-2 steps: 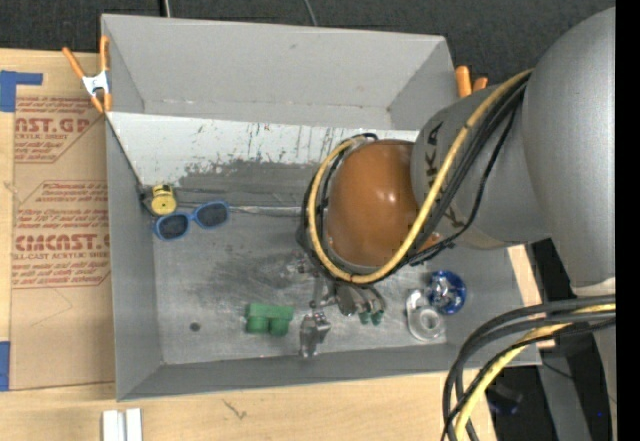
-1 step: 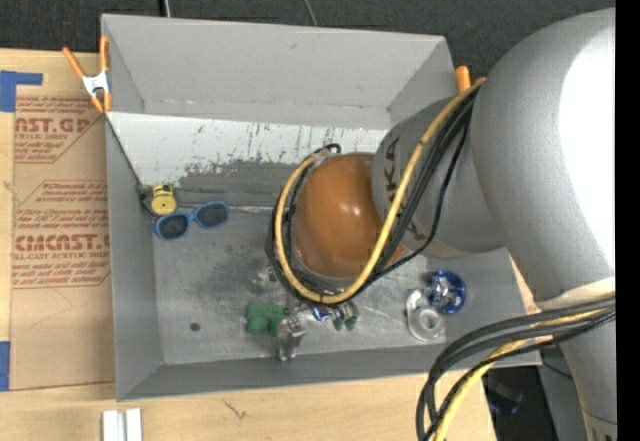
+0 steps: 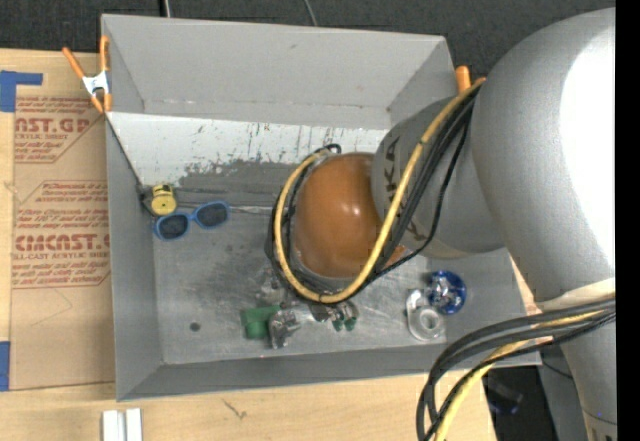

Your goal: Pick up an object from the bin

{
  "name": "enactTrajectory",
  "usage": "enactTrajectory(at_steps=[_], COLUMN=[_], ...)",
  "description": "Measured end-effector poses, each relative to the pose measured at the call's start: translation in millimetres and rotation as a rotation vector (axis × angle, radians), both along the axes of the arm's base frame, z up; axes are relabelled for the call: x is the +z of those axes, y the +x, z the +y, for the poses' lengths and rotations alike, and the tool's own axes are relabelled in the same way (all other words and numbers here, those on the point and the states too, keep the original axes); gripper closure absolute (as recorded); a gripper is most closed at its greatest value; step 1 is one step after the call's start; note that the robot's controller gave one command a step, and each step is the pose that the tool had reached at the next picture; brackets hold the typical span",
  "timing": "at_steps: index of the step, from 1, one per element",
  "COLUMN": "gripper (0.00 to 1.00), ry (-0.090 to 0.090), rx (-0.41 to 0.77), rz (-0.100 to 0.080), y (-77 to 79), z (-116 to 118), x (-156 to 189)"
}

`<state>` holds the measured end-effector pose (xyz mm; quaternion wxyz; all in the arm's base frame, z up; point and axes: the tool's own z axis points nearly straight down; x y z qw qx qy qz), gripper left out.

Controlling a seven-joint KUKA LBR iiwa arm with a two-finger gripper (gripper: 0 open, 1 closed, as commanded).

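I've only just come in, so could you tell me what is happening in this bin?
The robot arm is down in the grey bin, its pincer low beside a small green thing near the front wall. Nothing is visibly lifted yet. Blue toy sunglasses lie apart at the left.

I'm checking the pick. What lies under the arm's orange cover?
At the lower edge of the orange cover the tool pokes out, with a small green piece beside it on the bin floor. Whatever lies directly beneath the cover is hidden.
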<state>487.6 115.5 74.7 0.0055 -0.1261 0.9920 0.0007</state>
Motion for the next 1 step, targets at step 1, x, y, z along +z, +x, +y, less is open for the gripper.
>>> enactTrajectory(at_steps=[1], gripper=[1.0], ry=[0.0], rx=[0.015], rz=[0.002], y=[2.2], z=[16.7], x=[139.9])
